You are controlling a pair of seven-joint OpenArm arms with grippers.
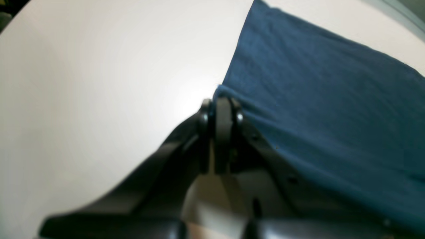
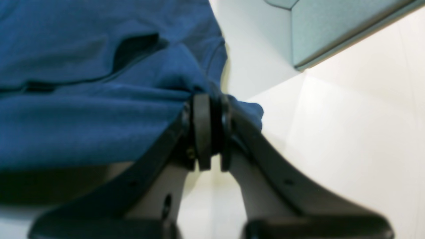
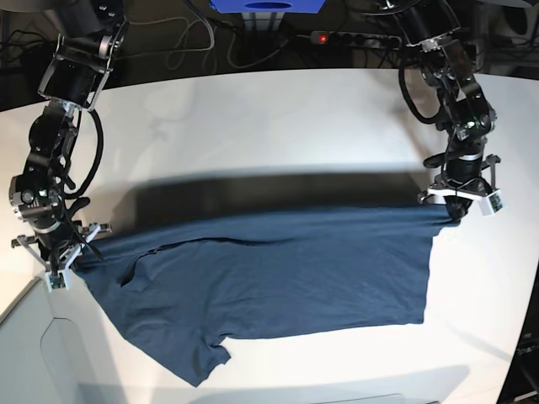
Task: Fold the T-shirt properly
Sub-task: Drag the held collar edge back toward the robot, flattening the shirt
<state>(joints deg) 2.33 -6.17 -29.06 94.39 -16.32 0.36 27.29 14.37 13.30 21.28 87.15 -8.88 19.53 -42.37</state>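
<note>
Both end effectors are clamped on the T-shirt [image 3: 269,278], which is held stretched between them above the white counter [image 3: 278,126].

Largest first: the shirt is spread in a long band across the counter's near half, its upper edge lifted and taut, its lower part and one sleeve [image 3: 198,358] draped on the surface. The left end effector [image 3: 457,200] is closed on a hem corner, seen pinched in the left wrist view [image 1: 221,99]; the right end effector [image 3: 69,259] is closed on fabric at the shoulder end, bunched at the pads in the right wrist view [image 2: 209,99]. For a clean fold, the two grips would best be moved together at equal height, tension kept even, so the lifted edge is laid square over the lower edge without wrinkles.
</note>
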